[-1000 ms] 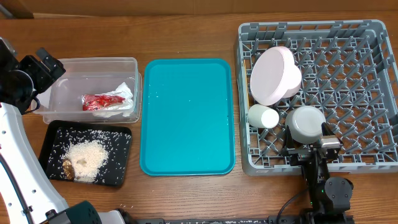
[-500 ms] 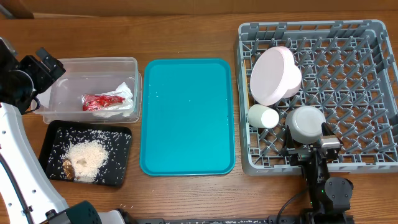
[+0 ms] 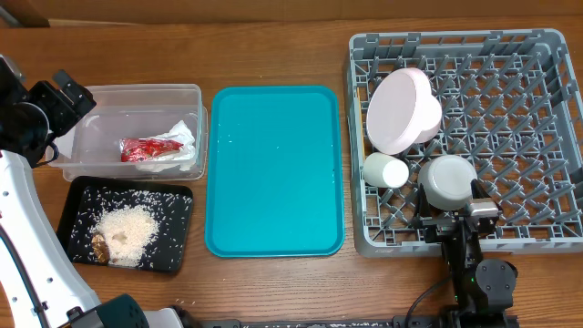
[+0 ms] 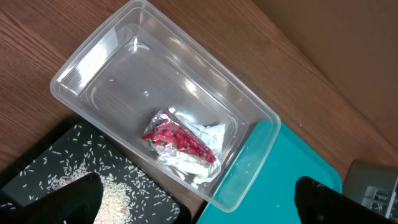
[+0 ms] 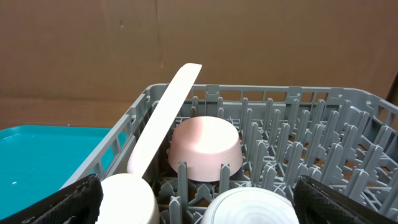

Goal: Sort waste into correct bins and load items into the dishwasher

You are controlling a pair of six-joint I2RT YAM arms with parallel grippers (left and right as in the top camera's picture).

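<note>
The clear tub (image 3: pixel 100 96) holds the red snack wrapper (image 3: pixel 150 148) on a white napkin (image 3: pixel 185 138); both also show in the left wrist view, wrapper (image 4: pixel 177 138) and napkin (image 4: pixel 199 165). White rice (image 3: pixel 126 231) and a brown lump (image 3: pixel 97 245) lie in the black tray (image 3: pixel 178 196). The grey dish rack (image 3: pixel 537 137) carries the plate (image 3: pixel 401 111) on edge, the cup (image 3: pixel 385 170) and the white bowl (image 3: pixel 448 179). My left gripper (image 3: pixel 71 91) (image 4: pixel 199 204) hangs open beside the tub's left end. My right gripper (image 3: pixel 453 211) (image 5: pixel 202 208) stands open at the rack's front edge, in front of cup (image 5: pixel 127 199) and bowl (image 5: pixel 249 208).
A large teal tray (image 3: pixel 275 169) lies between the bins and the rack, with nothing on it. In the right wrist view an upturned pale pink bowl (image 5: pixel 205 149) sits to the right of the leaning plate (image 5: pixel 165 115). A cardboard wall closes the back.
</note>
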